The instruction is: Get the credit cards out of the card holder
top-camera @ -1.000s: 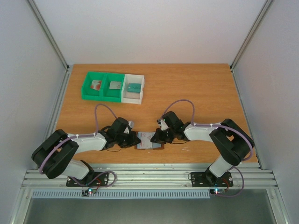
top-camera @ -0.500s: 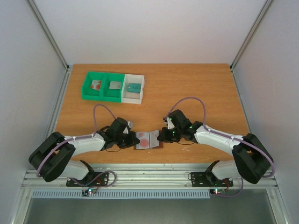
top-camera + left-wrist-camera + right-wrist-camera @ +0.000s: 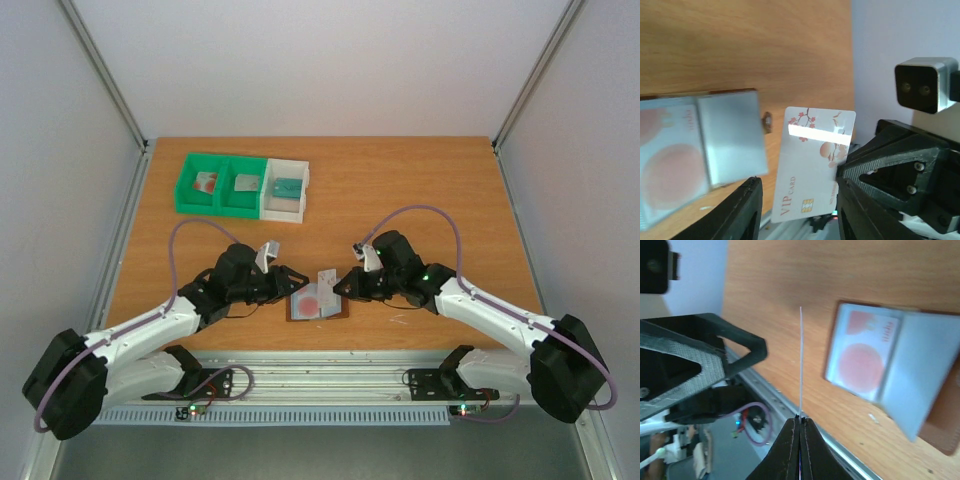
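Note:
The brown card holder [image 3: 318,305] lies open on the table near the front edge, with a card bearing a red circle [image 3: 312,302] showing in its blue-grey pocket. My right gripper [image 3: 347,285] is shut on a white credit card [image 3: 326,280] and holds it upright above the holder's right half. In the right wrist view the card [image 3: 800,360] is edge-on, rising from my shut fingertips [image 3: 800,422]. My left gripper [image 3: 288,279] is open and empty just left of the card. In the left wrist view the card [image 3: 812,165] reads "VIP CARD" and the holder [image 3: 700,145] lies at the left.
A green two-compartment bin [image 3: 222,185] and a joined white bin [image 3: 285,190] stand at the back left, each compartment with a card in it. The table's metal front rail [image 3: 320,375] runs just below the holder.
My right gripper has drawn the white card out of the holder and lifted it upright. My left gripper has risen off the holder's left edge and opened.

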You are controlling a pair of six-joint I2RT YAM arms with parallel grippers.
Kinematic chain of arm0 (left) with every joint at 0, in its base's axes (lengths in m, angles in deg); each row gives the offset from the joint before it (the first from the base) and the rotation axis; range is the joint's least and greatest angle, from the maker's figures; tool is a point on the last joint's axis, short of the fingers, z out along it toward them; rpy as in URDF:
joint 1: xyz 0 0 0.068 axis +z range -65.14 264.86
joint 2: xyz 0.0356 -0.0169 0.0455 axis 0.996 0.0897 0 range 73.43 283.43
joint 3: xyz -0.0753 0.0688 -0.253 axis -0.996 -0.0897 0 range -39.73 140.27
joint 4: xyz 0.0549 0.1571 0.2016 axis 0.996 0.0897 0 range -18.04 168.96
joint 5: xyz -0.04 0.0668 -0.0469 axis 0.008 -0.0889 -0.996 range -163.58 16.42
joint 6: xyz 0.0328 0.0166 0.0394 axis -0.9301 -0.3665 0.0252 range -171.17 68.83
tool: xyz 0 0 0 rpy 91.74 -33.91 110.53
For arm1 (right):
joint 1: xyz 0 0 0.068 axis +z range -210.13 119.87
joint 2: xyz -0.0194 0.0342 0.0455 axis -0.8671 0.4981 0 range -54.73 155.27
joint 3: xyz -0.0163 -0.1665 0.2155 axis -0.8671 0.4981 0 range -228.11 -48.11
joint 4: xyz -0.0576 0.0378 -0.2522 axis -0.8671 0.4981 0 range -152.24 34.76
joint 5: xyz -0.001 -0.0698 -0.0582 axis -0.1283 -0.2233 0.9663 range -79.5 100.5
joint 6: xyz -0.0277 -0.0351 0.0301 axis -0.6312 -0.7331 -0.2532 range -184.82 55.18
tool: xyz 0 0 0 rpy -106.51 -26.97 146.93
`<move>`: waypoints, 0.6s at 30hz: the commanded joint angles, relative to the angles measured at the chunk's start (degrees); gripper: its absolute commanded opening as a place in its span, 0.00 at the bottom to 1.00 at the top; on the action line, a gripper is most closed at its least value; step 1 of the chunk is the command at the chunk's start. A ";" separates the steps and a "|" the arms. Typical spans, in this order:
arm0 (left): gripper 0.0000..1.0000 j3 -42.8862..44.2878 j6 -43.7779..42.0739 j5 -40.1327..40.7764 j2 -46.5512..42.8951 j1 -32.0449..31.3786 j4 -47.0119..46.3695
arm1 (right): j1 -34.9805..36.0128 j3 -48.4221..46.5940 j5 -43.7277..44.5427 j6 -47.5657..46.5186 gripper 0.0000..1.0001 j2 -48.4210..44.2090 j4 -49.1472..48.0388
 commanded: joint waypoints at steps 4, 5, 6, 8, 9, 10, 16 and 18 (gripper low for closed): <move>0.50 -2.17 5.94 -4.75 -4.57 -0.31 -15.58 | -0.18 1.57 -6.46 8.78 0.01 -6.92 -12.11; 0.50 -2.72 6.64 -5.12 -4.86 -0.30 -17.67 | -0.18 1.72 -6.66 9.34 0.01 -7.60 -13.23; 0.50 -3.32 7.65 -5.55 -5.04 -0.30 -19.76 | -0.19 1.96 -7.01 9.90 0.01 -8.09 -14.08; 0.49 -4.40 9.67 -6.39 -4.85 -0.30 -25.00 | -0.24 2.33 -7.98 10.95 0.01 -8.70 -15.91; 0.48 -4.93 10.72 -6.60 -4.68 -0.28 -26.90 | -0.20 2.63 -8.57 11.60 0.01 -8.80 -17.19; 0.45 -5.22 11.51 -6.73 -4.41 -0.21 -28.23 | -0.20 2.85 -9.23 12.20 0.01 -8.67 -18.22; 0.02 -7.01 16.18 -7.49 -2.53 -0.29 -36.12 | -0.18 4.65 -10.83 12.56 0.01 -9.86 -19.00; 0.01 -7.16 16.66 -8.52 -2.21 -0.29 -37.35 | -0.17 4.50 -10.64 9.92 0.04 -10.90 -16.61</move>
